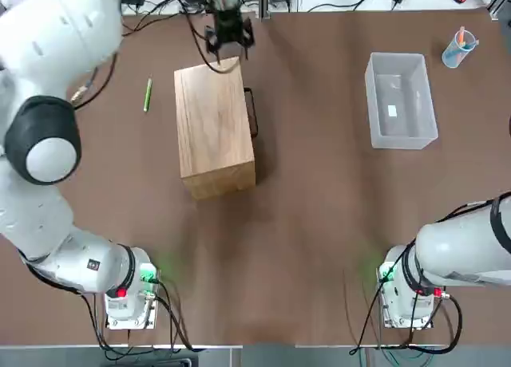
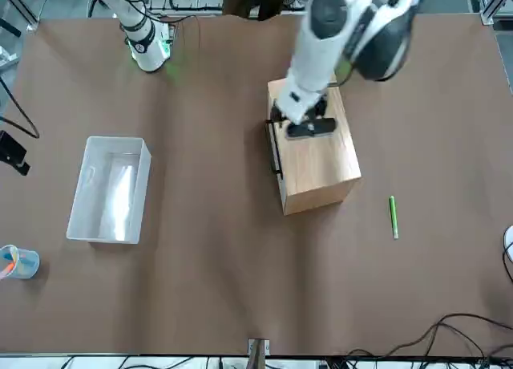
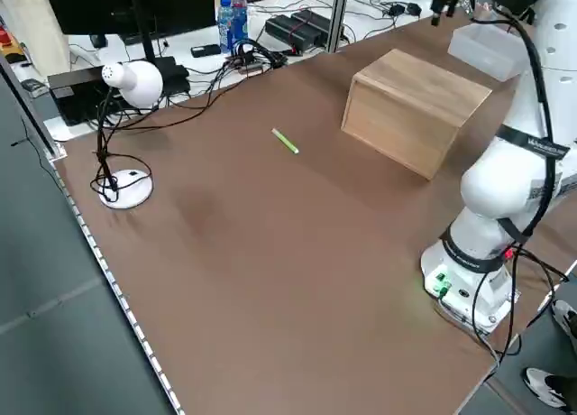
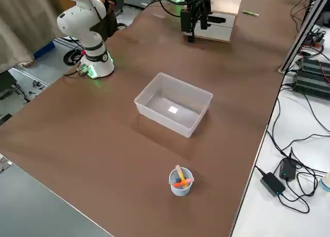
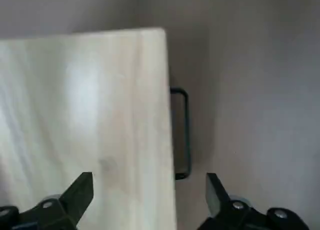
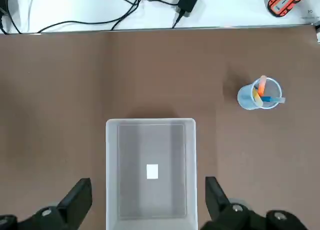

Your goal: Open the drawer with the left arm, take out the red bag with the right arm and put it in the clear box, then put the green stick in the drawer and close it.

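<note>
Over the far end of the cabinet (image 1: 213, 128), above its top edge on the handle side: left gripper (image 1: 229, 38), fingers (image 5: 80, 190) spread wide and gripping nothing. Drawer (image 4: 216, 28) shut flush, dark bar handle (image 1: 252, 112) on the cabinet's right face, untouched. Opening step in hand, not yet begun. Next move, by judgement: lower beside the right face, straddle the bar with both fingers, close, then pull rightward in line with the slide.

Right gripper (image 6: 150, 207) hovering over the near end of the clear box (image 1: 401, 100), fingers parted, empty. Clear box at the far right of the tabletop (image 1: 319, 223), holding nothing but a small white label (image 6: 152, 171), blank as far as can be told. Red bag unseen, presumably inside the closed drawer. Green stick (image 1: 148, 94) lying flat left of the cabinet, well apart from it. Blue cup (image 1: 458, 49) with coloured pens at the far right corner. No brand or legible writing anywhere.
</note>
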Action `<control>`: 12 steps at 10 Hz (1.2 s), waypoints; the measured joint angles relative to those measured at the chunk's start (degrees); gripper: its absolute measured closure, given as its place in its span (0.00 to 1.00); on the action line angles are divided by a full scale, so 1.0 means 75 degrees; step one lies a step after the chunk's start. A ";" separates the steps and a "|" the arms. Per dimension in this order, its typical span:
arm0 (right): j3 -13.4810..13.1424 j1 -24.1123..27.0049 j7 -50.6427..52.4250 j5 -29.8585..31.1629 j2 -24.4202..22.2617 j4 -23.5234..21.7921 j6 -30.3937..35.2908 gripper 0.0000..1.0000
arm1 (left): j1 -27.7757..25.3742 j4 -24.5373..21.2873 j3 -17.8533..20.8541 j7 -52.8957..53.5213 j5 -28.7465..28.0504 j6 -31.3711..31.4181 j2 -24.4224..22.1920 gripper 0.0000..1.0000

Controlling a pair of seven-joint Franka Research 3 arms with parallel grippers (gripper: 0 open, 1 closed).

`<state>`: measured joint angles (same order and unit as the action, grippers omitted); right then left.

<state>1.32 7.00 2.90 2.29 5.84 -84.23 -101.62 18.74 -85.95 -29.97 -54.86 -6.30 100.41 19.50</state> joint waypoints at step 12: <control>-0.0031 0.0007 0.0001 0.0005 0.0001 0.0018 0.0106 0.00 | 0.1407 0.0903 0.0055 -0.2003 -0.1998 0.0804 0.2498 0.01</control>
<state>1.08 7.05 2.91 2.32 5.84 -84.10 -100.82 29.30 -79.18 -29.55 -69.87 -21.29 106.44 38.24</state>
